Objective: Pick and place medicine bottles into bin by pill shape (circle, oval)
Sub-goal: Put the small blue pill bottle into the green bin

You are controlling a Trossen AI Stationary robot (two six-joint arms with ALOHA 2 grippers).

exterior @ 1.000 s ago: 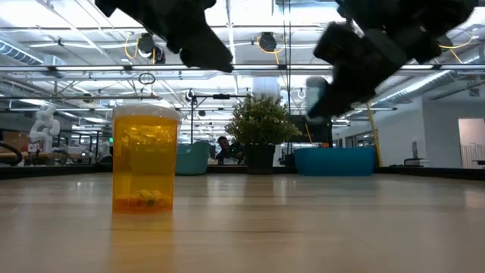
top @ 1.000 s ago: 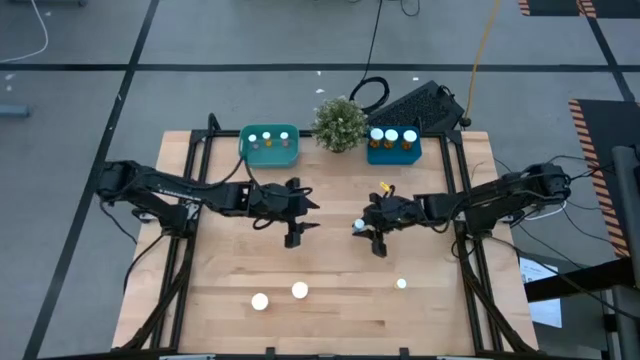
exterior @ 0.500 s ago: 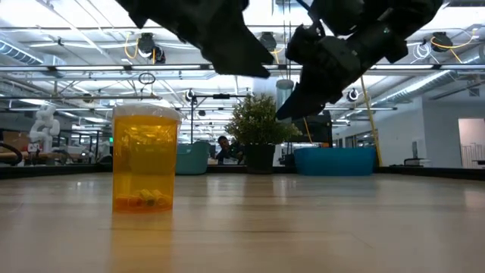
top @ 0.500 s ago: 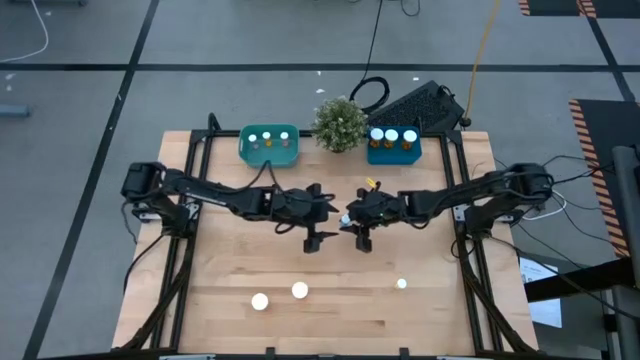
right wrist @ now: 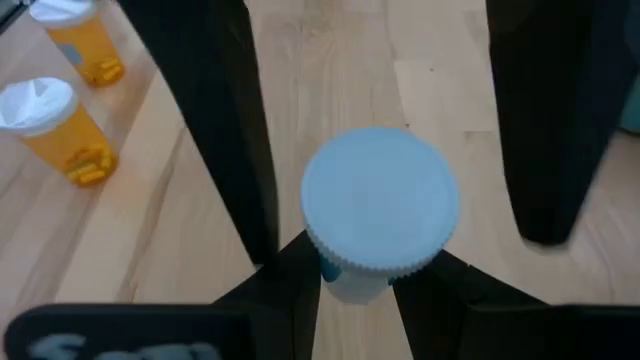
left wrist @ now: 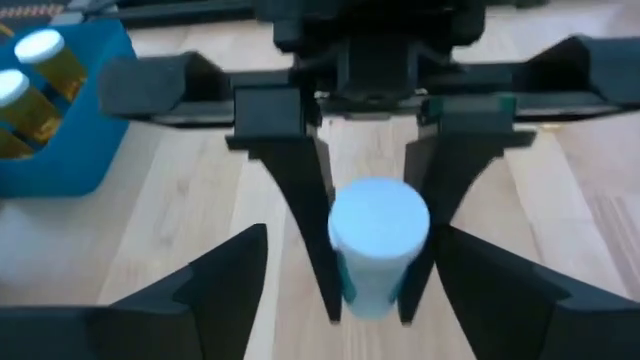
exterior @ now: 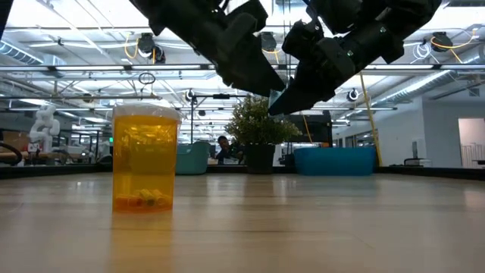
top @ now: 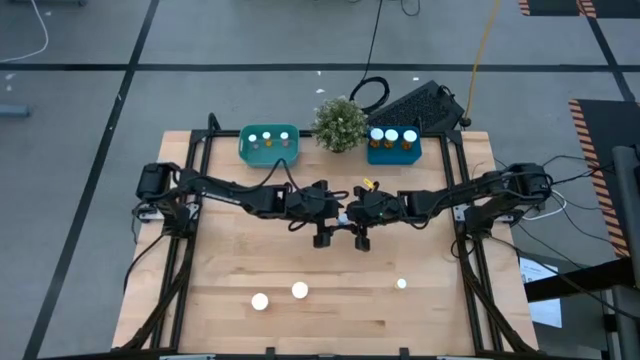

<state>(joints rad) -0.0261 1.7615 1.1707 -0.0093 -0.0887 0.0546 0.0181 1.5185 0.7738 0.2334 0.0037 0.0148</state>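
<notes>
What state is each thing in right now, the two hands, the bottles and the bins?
Right hand: shut on the held bottle.
Held bottle: capped, in the air.
Left hand: open, fingers either side of that bottle.
Three loose bottles: upright, capped.
Teal bin: holds three bottles.
Blue bin: holds three bottles.

1. White-capped bottle (right wrist: 378,215): held above mid-table between dark fingers, cap toward the right wrist camera.
2. Three bottles upright on the near table: two (top: 260,301) (top: 300,290) close together at left, one (top: 401,284) apart at right.
3. Amber bottle (exterior: 145,158): upright, yellow pills at its bottom.
4. Three capped bottles (top: 268,139) upright in the teal bin; three (top: 392,135) in the blue bin.
</notes>
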